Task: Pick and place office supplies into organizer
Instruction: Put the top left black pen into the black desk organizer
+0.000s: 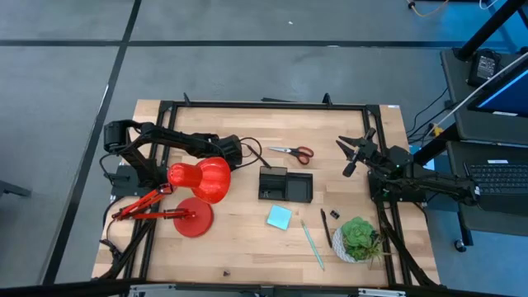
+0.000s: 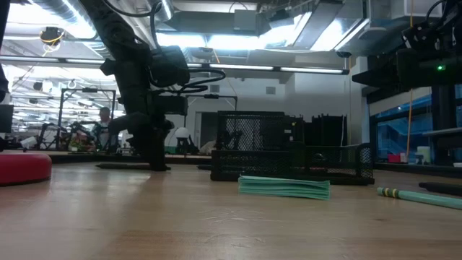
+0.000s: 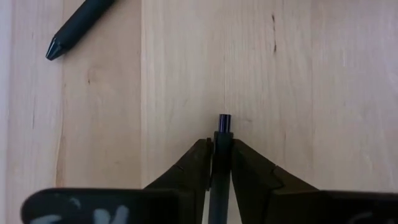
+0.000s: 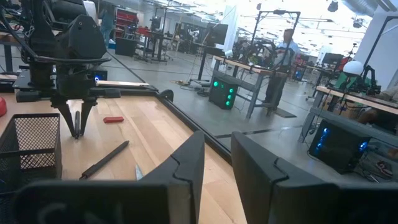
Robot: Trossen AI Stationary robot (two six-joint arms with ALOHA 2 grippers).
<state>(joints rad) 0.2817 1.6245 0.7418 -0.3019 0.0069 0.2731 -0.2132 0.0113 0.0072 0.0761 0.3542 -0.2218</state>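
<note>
Left gripper (image 3: 221, 163): lowered to the counter (image 1: 247, 247), fingers (image 3: 186, 171) pressed narrow against a thin dark pen (image 3: 222, 134) lying flat between them, tip sticking out just past the fingertips.
Second dark pen (image 3: 78, 28): flat on the counter, ahead and off to one side of the left gripper, apart from it.
Organizer (image 1: 285, 185): near the left gripper, toward the counter's middle; black mesh, two compartments.
Scissors (image 1: 294, 152): just beyond the organizer, red handles, between both arms.
Sticky-note pad (image 1: 279, 217): on the near side of the organizer, apart from it.
Pale teal pen (image 1: 312, 244): beside the pad, flat, well apart from both grippers.
Right gripper (image 1: 353, 152): raised beside the counter's right edge, fingers (image 4: 180, 177) apart by a narrow gap, nothing between them.
Red lamp (image 1: 200, 180): close under the left arm.
Potted plant (image 1: 358, 239): near the right arm.
</note>
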